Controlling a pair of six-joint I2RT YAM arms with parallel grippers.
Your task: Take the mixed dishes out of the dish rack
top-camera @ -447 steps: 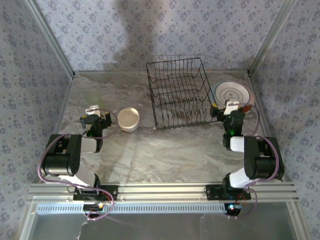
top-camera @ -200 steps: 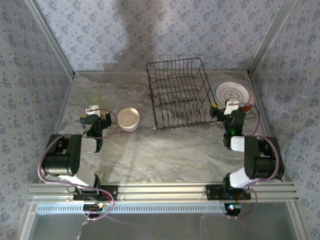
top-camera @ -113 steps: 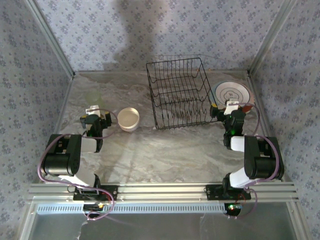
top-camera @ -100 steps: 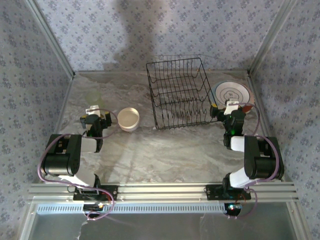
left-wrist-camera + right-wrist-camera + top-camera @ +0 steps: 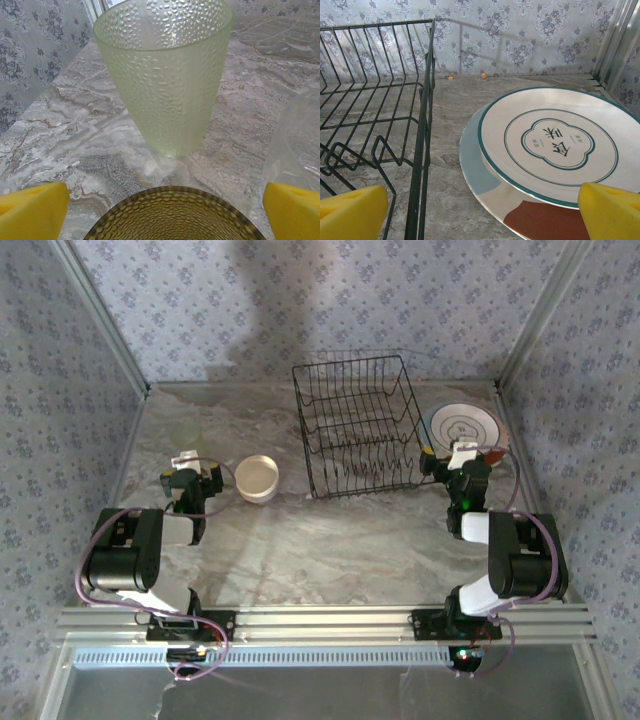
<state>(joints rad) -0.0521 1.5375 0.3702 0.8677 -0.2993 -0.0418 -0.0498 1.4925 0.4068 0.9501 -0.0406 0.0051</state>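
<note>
The dish rack [image 5: 355, 430] is placed at the back centre of the marbled table [image 5: 330, 550], and its black wire sides and rows of upright prongs are plainly seen. Just to its right, two plates are stacked flat on the table. A white plate [image 5: 555, 137], ringed in green with an emblem at its centre, is laid on a larger colour-block plate [image 5: 475, 167] of grey-blue and rust-brown. The lower plate's rim is seen close beside the rack's side wires but apart from them.

To the left of the rack, a cream bowl [image 5: 257, 480] is set upright on the table. Further left, a pale green dimpled tumbler [image 5: 165, 75] is stood upright. In front of it, in the left wrist view, the textured rim of an olive-brown cup [image 5: 172, 217] is shown. A clear, glassy object [image 5: 295, 145] is cut off by the right edge of that view and cannot be identified.

The left gripper [image 5: 192, 472] is held low over the table beside the bowl. Its yellow pads [image 5: 30, 212] are spread wide, one to either side of the cup's rim. A gap is visible on the left; whether the right pad touches the rim cannot be told, and nothing is gripped. The right gripper [image 5: 462, 455] is held at the near edge of the stacked plates. Its fingers are likewise released, and nothing is held between them.
</note>
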